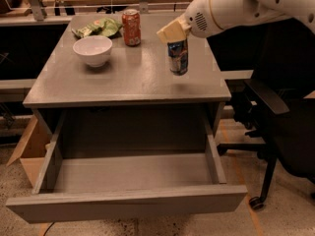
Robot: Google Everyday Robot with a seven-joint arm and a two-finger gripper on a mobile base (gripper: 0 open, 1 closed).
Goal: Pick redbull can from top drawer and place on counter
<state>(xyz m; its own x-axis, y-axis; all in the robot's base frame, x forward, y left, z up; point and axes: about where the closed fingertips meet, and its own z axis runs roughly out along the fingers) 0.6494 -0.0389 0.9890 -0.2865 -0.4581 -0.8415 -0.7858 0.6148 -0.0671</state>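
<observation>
The redbull can (178,58), slim and blue-and-silver, is upright over the right part of the grey counter (123,80). Its base is clear of the surface, with a faint shadow below it. My gripper (174,33), with beige fingers on a white arm coming in from the upper right, is shut on the can's top. The top drawer (123,206) is pulled wide open below the counter, and nothing shows inside it.
An orange-red soda can (131,27), a white bowl (92,49) and a green snack bag (98,27) sit on the back left of the counter. A black office chair (280,127) stands at the right. A cardboard box (24,151) lies at the left.
</observation>
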